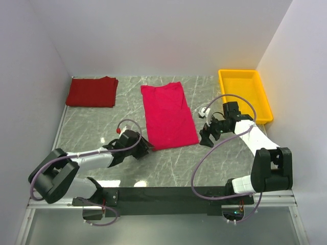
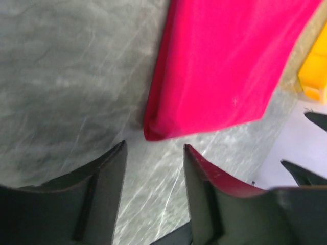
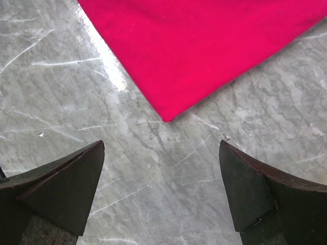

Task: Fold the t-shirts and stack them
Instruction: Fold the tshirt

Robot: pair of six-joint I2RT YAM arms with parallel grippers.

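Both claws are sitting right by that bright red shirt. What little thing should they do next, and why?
Probably ease both forward and pinch the near corners. The left gripper and right gripper stand open and empty, each just short of a near corner of the crimson t-shirt, which lies flat in a long strip. Holding those corners would allow the next fold.

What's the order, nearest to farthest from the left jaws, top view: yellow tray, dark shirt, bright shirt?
1. bright shirt, just ahead, table centre
2. dark shirt, folded, far left corner
3. yellow tray, far right corner
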